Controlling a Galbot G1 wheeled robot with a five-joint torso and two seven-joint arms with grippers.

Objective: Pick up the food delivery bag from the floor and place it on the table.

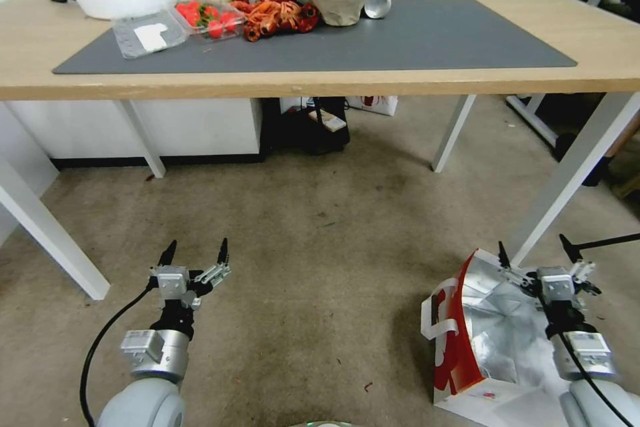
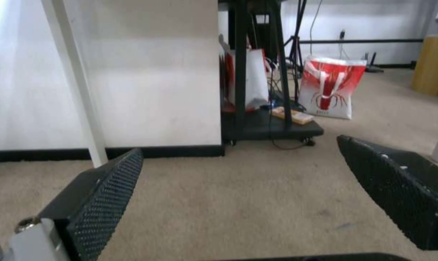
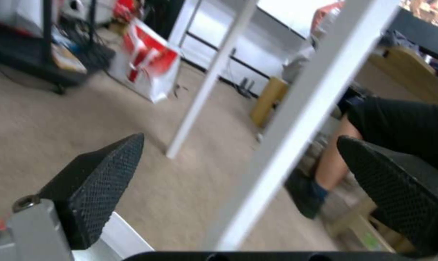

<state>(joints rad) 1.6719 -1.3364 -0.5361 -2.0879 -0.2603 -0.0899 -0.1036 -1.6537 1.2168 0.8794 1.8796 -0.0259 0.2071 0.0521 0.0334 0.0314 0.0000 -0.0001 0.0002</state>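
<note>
The food delivery bag (image 1: pixel 483 340) sits open on the floor (image 1: pixel 313 260) by the robot's right side, near a white leg of the table (image 1: pixel 427 83), so nothing of the lift is done yet. The right gripper (image 1: pixel 537 257) hangs over the bag's foil-lined mouth w/ fingers spread wide & holding nothing, no handle taken; the left gripper (image 1: pixel 195 253) hovers low over bare carpet, well apart from the bag, also wide open & empty. Judged approx. at the start: grasp, lift & placing on the table top are all left, 3 steps.
</note>
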